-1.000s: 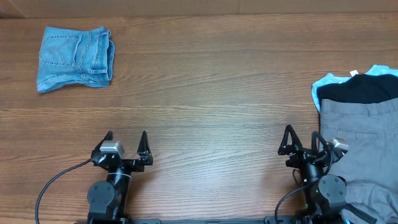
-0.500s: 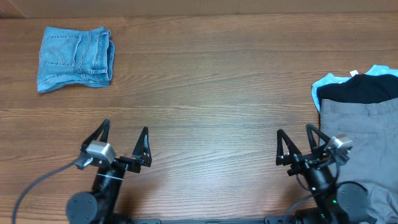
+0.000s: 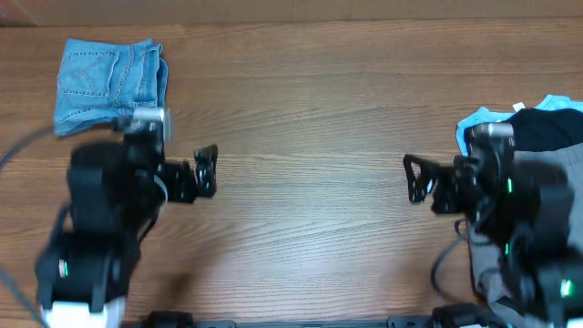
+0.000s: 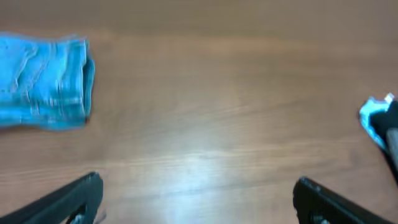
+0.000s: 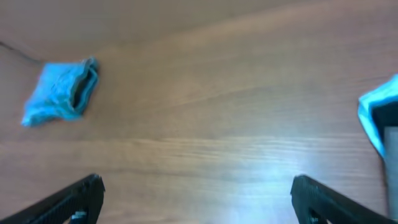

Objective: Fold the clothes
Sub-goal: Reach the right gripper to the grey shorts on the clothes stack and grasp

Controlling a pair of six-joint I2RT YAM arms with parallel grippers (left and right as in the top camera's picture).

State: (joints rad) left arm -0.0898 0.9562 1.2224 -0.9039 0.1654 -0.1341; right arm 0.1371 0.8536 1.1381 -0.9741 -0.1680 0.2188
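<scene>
Wood tabletop, 2 arms, both blurred in the overhead view. Left end effector spread wide, nothing between its fingers, bare wood under the gap. It sits over the left side of the tabletop, just beside the near edge of the folded light-blue denim shorts, which lie at the far-left corner; the arm overlaps them in the overhead view. Right end effector also spread wide and holding nothing, fingers apart over bare wood, at the right side just beside the pile of clothes. The pile is at the right edge of the tabletop: pale-blue garment at the bottom, peeking out on the left and far sides, black garment on top of it, grey trousers nearer the robot, mostly covered by the right arm. The shorts and the pile are well apart, with bare wood between them. Both wrist views show the shorts at left and a corner of the pile at right.
</scene>
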